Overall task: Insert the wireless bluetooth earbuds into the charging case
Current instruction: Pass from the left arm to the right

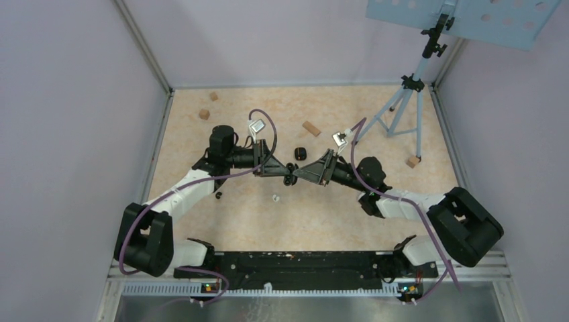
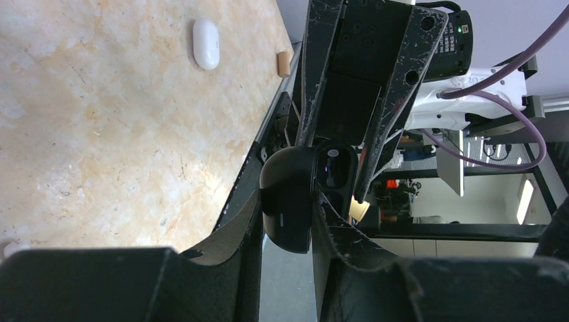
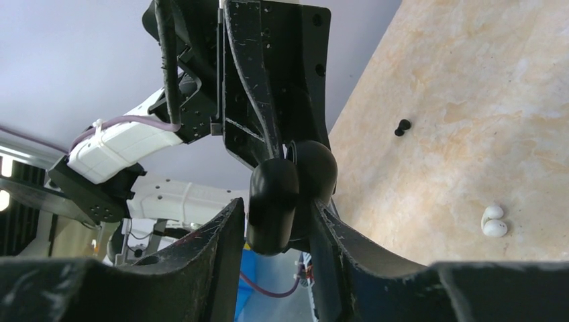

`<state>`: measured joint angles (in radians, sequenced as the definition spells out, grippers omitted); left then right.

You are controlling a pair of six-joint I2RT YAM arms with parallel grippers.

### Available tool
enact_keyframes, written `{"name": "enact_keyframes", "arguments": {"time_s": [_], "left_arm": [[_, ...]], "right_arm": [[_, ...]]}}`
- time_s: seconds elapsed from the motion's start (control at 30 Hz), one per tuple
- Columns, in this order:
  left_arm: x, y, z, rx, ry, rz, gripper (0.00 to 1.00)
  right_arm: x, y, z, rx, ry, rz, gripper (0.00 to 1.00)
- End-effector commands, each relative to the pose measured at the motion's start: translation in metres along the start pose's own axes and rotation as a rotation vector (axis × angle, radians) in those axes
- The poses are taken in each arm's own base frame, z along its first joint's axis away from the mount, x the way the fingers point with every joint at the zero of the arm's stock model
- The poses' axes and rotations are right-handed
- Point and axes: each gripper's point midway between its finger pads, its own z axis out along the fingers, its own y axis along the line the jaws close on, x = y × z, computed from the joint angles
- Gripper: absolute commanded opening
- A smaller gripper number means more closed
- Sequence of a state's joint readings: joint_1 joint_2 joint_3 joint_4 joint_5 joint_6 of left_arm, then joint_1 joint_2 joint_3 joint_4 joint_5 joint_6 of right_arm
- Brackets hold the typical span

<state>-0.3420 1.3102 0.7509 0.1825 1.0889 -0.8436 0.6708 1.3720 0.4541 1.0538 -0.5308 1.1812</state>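
the left tool (image 2: 288, 204) is clamped on an open oval black plastic charging case (image 2: 287, 178) above the marbled worktop (image 2: 100, 134). the right tool (image 3: 276, 206) flanks the same case; i cannot tell if it grips. one tiny white clip earbud lies on the worktop, with a tiny black earbud (image 3: 402, 127) nearby.

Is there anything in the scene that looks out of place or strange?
Nothing looks damaged. A white earbud and a black earbud lie loose and apart on the table. Wooden blocks are scattered too.
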Motion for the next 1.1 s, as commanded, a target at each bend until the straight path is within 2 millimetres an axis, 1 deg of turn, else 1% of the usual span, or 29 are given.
{"name": "enact_keyframes", "arguments": {"time_s": [0.0,0.17,0.3,0.43,0.53,0.6,0.7,0.77,0.8,0.97,1.07], "left_arm": [[-0.005,-0.014,-0.002,0.044,-0.009,0.071,0.15],[-0.005,-0.014,-0.002,0.046,-0.007,0.071,0.15],[-0.005,-0.015,-0.002,0.046,-0.009,0.074,0.16],[-0.005,-0.015,-0.003,0.046,-0.011,0.077,0.19],[-0.005,-0.015,-0.003,0.044,-0.011,0.076,0.26],[-0.005,-0.013,-0.003,0.039,-0.013,0.075,0.37],[-0.009,-0.010,-0.006,0.011,-0.028,0.081,0.56],[-0.014,-0.006,-0.012,-0.031,-0.046,0.096,0.63],[-0.019,-0.003,-0.016,-0.060,-0.067,0.108,0.67],[-0.036,0.011,-0.044,-0.167,-0.147,0.099,0.73],[-0.047,0.024,-0.062,-0.279,-0.205,0.117,0.73]], "right_arm": [[-0.010,0.027,0.005,-0.097,-0.022,-0.052,0.39],[-0.010,0.027,0.006,-0.103,-0.024,-0.046,0.25],[-0.009,0.026,0.006,-0.105,-0.021,-0.038,0.17],[-0.008,0.025,0.005,-0.110,-0.025,-0.030,0.00],[-0.008,0.025,0.004,-0.111,-0.025,-0.023,0.00],[-0.007,0.025,0.003,-0.109,-0.027,-0.022,0.00],[-0.007,0.021,0.001,-0.083,-0.031,-0.019,0.00],[-0.006,0.015,-0.001,-0.052,-0.034,-0.019,0.00],[-0.005,0.009,-0.003,-0.025,-0.035,-0.010,0.00],[-0.006,-0.004,-0.011,0.025,-0.037,0.003,0.00],[-0.006,-0.011,-0.015,0.049,-0.034,0.011,0.00]]}}
